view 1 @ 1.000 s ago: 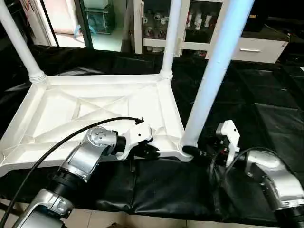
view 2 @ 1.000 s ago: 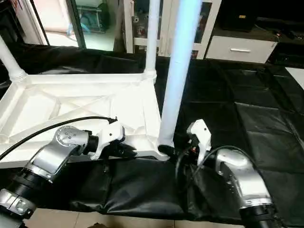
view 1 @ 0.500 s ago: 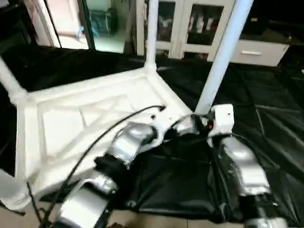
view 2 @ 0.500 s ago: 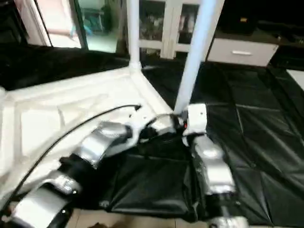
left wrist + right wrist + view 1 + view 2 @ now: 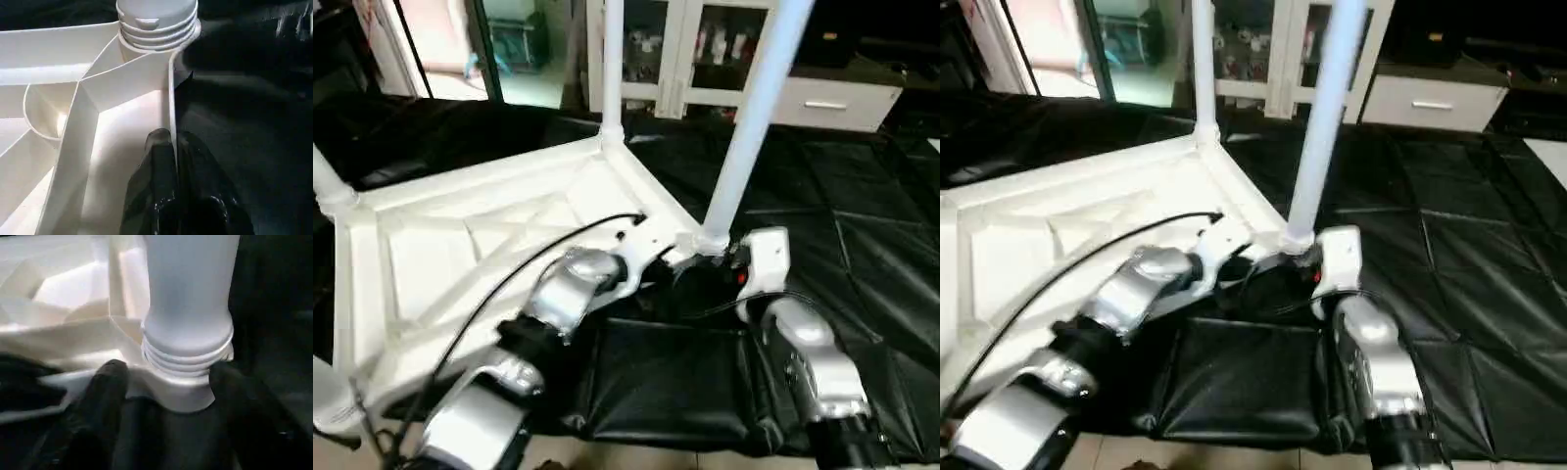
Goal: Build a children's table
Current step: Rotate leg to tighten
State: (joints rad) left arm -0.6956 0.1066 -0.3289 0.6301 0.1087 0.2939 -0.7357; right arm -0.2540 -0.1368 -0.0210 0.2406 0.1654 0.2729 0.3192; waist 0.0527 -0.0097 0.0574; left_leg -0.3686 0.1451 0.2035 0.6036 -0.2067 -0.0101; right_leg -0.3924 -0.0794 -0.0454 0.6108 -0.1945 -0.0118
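White plastic dominates my work table (image 5: pixel 862 245), where the children's table top (image 5: pixel 440 245) lies upside down on the black sheeting, its X-ribbed underside facing up. No brand, label or writing can be read on any part of it. Three legs stand upright in corner sockets: the near-right leg (image 5: pixel 754 108), a far leg (image 5: pixel 613 59) behind it and a third leg (image 5: pixel 328 176) at the left edge.

My left gripper (image 5: pixel 173 161) is pressed together on the top's thin raised rim (image 5: pixel 171 98), one black finger on each side of the wall, just beside the near-right corner socket (image 5: pixel 183 391). My right gripper (image 5: pixel 166 396) is spread around that same socket, with one finger (image 5: pixel 105 387) on each side of the ribbed collar at the leg's base; I cannot tell whether the fingers touch the plastic.

Behind the work table stand white cabinets (image 5: pixel 680 49) with glass doors; small bottles or jars sit on their shelves, too small to identify.

Compared with a second ago, the top has swung round on the sheeting, so the near-right corner now lies farther from me and more toward the middle of the head view. Both of my forearms now reach in toward that corner, and my right gripper has come right up to the leg's base.
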